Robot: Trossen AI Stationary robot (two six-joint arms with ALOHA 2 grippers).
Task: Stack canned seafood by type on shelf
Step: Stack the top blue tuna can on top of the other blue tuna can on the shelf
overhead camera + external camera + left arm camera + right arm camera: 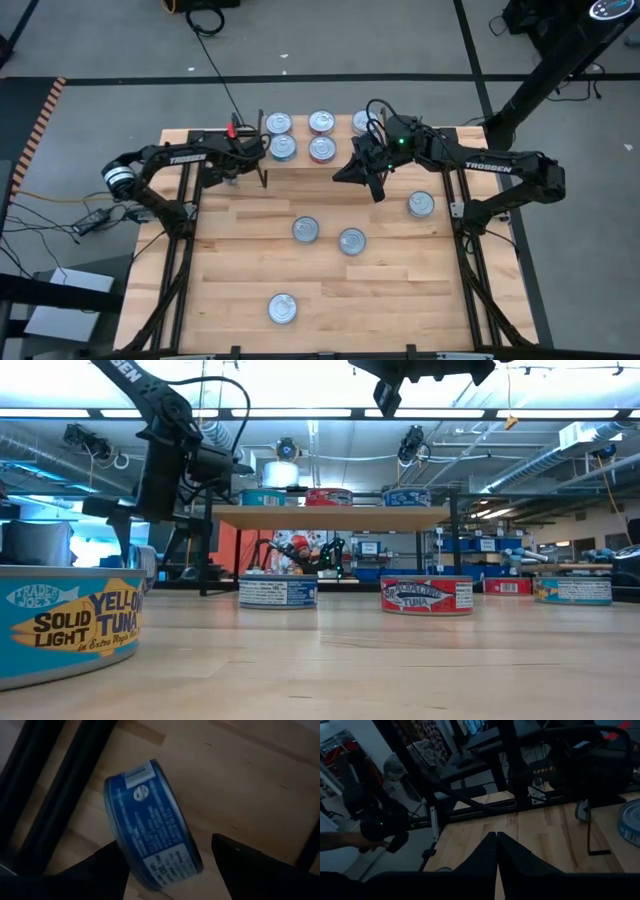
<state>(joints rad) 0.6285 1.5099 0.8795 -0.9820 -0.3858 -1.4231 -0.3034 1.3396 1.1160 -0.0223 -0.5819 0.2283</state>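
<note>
The shelf [300, 135] stands at the table's far side with several tins on its plank, among them a blue one [283, 148] and a red one [321, 149]. My left gripper [167, 850] is open at the shelf's left end, pointing steeply down. Its fingers stand on either side of a dark-blue tin [150, 825] that rests on the table beside a black leg. That tin is hidden under the arm in the high view. My right gripper [496, 850] is shut on nothing, high above the table in front of the shelf's right half [370, 178].
Loose tins lie on the table: one at the right [420, 205], two in the middle [305, 230] [351, 241], one near the front edge [282, 308]. A person's hand [350, 840] shows beyond the table's front edge. Bare wood lies between the middle tins and the shelf.
</note>
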